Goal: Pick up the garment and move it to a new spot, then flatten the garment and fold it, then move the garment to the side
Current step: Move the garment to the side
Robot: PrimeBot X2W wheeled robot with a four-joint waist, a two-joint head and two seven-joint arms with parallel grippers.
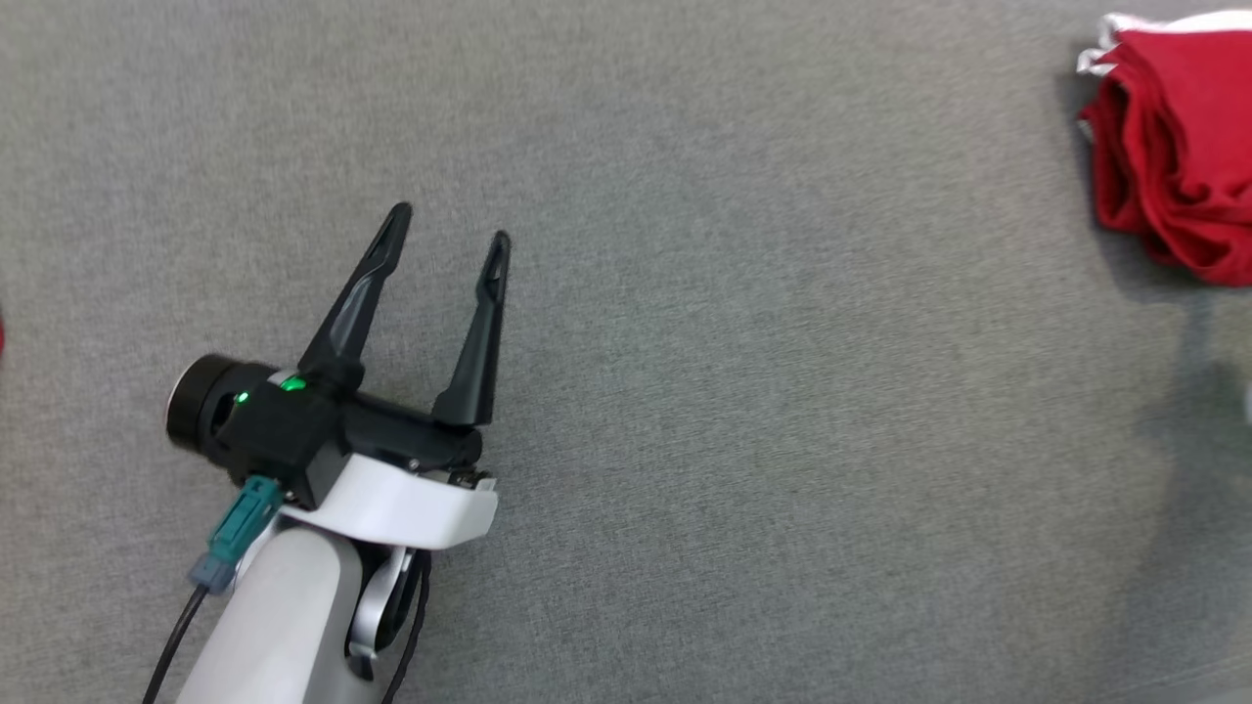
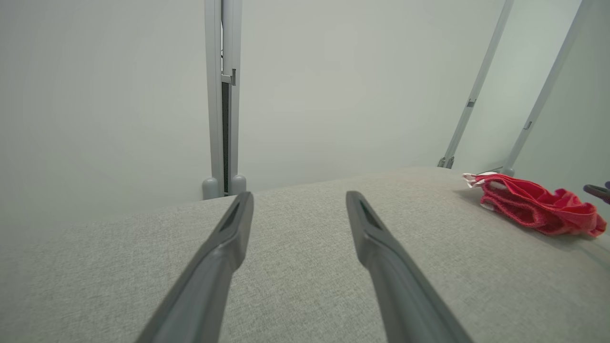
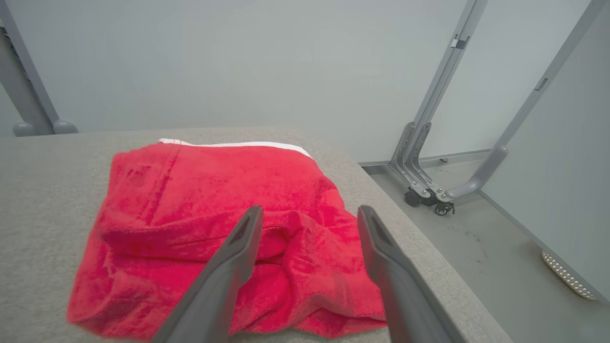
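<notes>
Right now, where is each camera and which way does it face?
Head view: on the head, facing down at the grey table; open left gripper and forearm show.
Left wrist view: on that wrist, facing along its fingers across the table to a wall.
Right wrist view: on that wrist, facing the red garment past the open right gripper.
Shared: all show the garment.

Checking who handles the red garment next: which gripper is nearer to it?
Right. The right gripper hangs right over the red garment, jaws open; the left gripper is far off over the grey surface.
</notes>
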